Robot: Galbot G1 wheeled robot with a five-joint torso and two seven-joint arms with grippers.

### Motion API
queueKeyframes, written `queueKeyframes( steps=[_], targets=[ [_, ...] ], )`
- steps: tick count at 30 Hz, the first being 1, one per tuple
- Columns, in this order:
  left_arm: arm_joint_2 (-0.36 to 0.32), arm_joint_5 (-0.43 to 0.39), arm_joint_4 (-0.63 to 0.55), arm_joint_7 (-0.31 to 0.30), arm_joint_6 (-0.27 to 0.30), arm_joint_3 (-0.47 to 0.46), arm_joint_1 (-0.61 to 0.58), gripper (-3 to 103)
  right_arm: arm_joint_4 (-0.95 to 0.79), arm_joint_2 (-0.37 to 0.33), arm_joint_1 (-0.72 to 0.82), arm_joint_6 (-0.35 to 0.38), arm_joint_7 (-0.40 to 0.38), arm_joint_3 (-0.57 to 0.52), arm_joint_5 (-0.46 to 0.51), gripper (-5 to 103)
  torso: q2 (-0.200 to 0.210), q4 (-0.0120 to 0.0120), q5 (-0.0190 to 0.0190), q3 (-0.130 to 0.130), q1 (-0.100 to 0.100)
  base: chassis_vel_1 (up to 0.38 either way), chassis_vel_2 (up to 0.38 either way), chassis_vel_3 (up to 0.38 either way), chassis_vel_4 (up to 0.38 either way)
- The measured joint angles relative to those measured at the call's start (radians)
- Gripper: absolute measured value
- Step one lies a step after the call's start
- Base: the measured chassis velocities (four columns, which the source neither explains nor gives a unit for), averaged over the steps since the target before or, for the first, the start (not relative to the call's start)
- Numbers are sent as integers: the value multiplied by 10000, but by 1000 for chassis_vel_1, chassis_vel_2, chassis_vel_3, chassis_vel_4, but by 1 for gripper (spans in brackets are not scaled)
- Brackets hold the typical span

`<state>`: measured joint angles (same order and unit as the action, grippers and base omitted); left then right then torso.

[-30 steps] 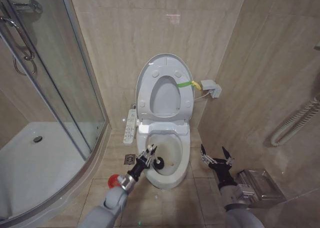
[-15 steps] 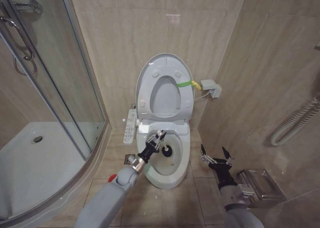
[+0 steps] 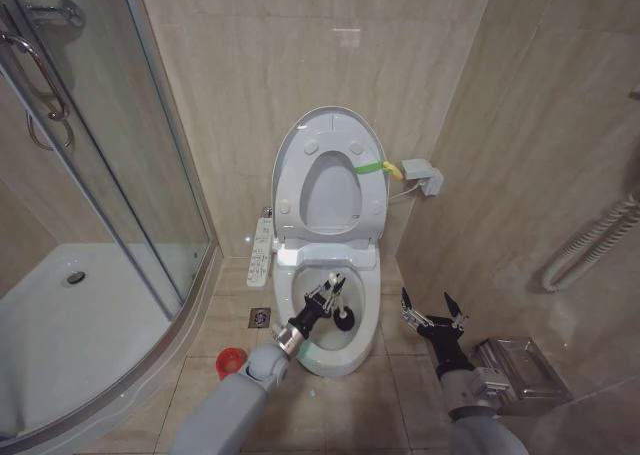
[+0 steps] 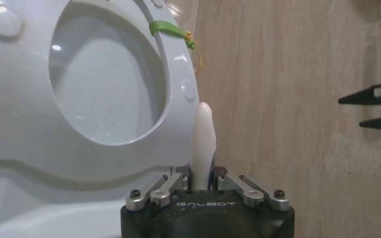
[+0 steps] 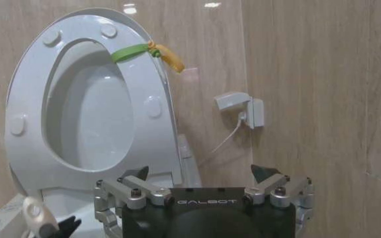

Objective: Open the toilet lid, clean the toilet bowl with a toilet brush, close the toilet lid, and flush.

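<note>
Our left pincer [image 3: 331,293] is pinching the toilet brush [image 3: 342,318] by its slim pale handle, and it is reaching over the open toilet bowl [image 3: 365,305] with the dark brush head down inside, toward the middle. A second ago this pincer was hanging at the bowl's near left rim; half a second ago it was already over the inside of the bowl, with the brush head toward the back; now it is working farther to the right. We are judging from this that the scrubbing stroke is underway, sweeping across the inside of the bowl.

From the left wrist camera, we are seeing the pale handle [image 4: 202,144] standing up between the closed fingers, with the raised toilet lid [image 4: 18,74] behind it.

In the head view the toilet lid [image 3: 290,155] is standing upright against the wall, its green-yellow strap [image 3: 372,166] showing at the right edge, so the opening step is already done. Closing the lid and flushing are not yet done.

Our right pincer [image 3: 432,311] is hovering with its fingers spread, to the right of the bowl above the floor, idle and unmoved. A small red cup [image 3: 229,361] is sitting on the floor left of the bowl, apart from the brush.
</note>
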<state>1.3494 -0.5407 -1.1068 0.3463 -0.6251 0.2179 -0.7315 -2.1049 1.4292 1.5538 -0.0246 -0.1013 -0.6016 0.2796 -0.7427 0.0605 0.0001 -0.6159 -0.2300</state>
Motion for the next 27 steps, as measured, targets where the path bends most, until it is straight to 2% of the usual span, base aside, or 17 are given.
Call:
queueKeyframes(
  steps=[7, 11, 15, 20, 23, 27],
  targets=[
    [142, 156, 814, 444, -319, -384, 13, 19, 0, 0, 0, 0, 0, 0, 0, 100, 0, 2, -2, 1, 0, 0, 0, 0, 0],
    [239, 252, 1710, 760, -559, -638, 154, 19, 0, 0, 0, 0, 0, 0, 0, 100, 0, 1, -1, 1, 0, 0, 0, 0, 0],
    [455, 319, 1981, 826, -651, -705, 196, 19, 0, 0, 0, 0, 0, 0, 0, 100, 0, 0, 0, 1, 0, 0, 0, 0, 0],
    [624, 378, 1511, 603, -503, -482, 204, 19, 0, 0, 0, 0, -1, 0, 0, 100, 0, 0, 1, 0, 0, 0, 0, 0, 0],
    [712, 425, 722, 205, -210, 11, 116, 19, 0, 0, 1, 0, 0, 0, 0, 100, 0, 1, 1, 0, 0, 0, 0, 0, 0],
    [839, 529, 377, -89, -100, 269, -80, 19, 0, 0, 0, 0, 0, 0, 0, 100, 0, 1, 1, 0, 0, 0, 0, 0, 0]
  ],
)
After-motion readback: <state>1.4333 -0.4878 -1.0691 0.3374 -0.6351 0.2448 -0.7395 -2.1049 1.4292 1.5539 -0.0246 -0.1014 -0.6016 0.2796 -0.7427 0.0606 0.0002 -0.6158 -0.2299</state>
